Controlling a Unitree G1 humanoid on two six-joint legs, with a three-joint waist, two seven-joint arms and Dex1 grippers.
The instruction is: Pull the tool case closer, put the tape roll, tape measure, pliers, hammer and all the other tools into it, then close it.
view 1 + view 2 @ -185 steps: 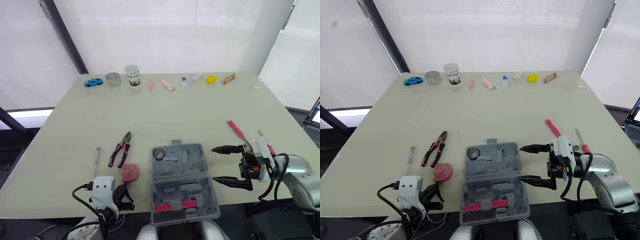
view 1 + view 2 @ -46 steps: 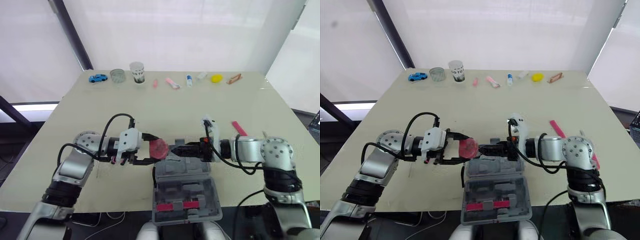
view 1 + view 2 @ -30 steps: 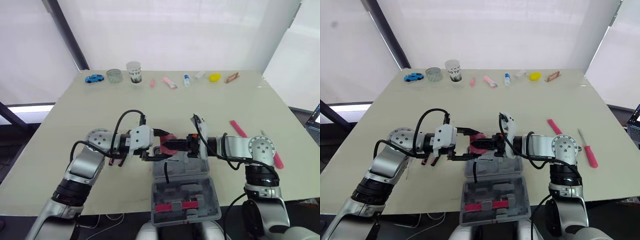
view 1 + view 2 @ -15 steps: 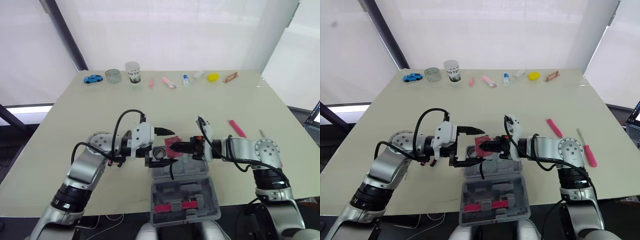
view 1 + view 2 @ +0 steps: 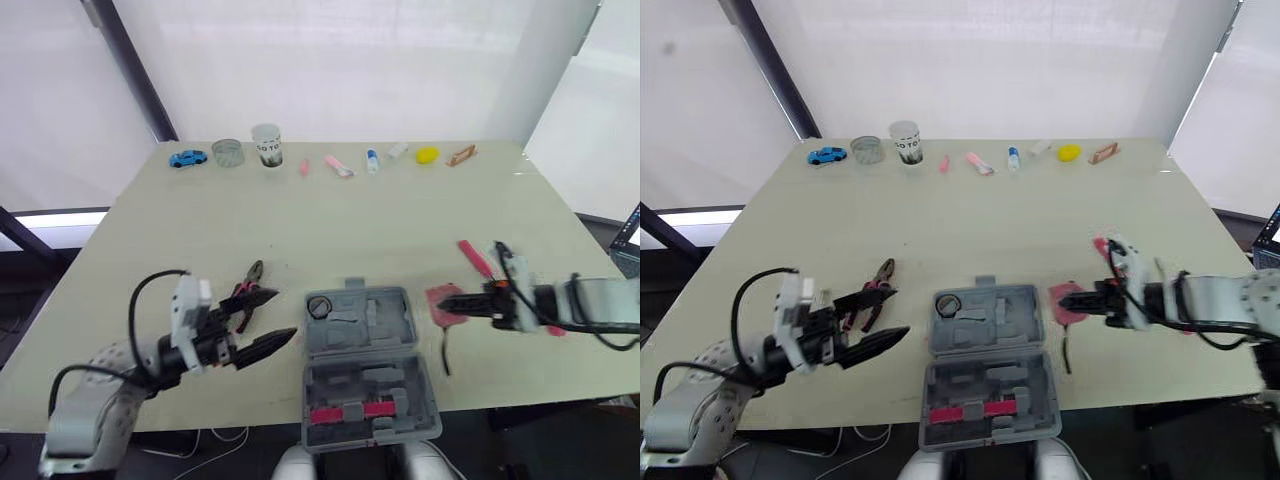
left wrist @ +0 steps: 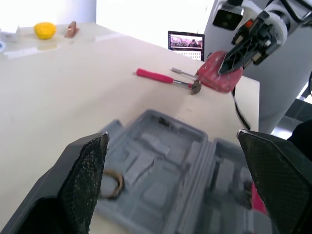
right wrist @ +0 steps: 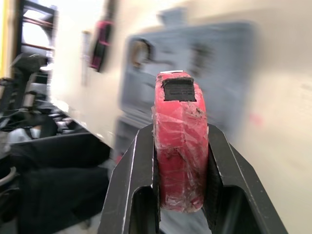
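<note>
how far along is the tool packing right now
Done: the tool case sits open near the front edge of the table, with the tape roll in its slot. In hand: the right pincer is shut on the red tape measure, beside the case, not in it; the left pincer is open and empty. Left: the pliers and hammer lie on the table, and the lid is open.

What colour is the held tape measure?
Tape measure is red; best in right wrist view.

Pale beige table (image 5: 400, 215) before bright white blinds (image 5: 340, 60), dark slanted post (image 5: 130, 72) at left
</note>
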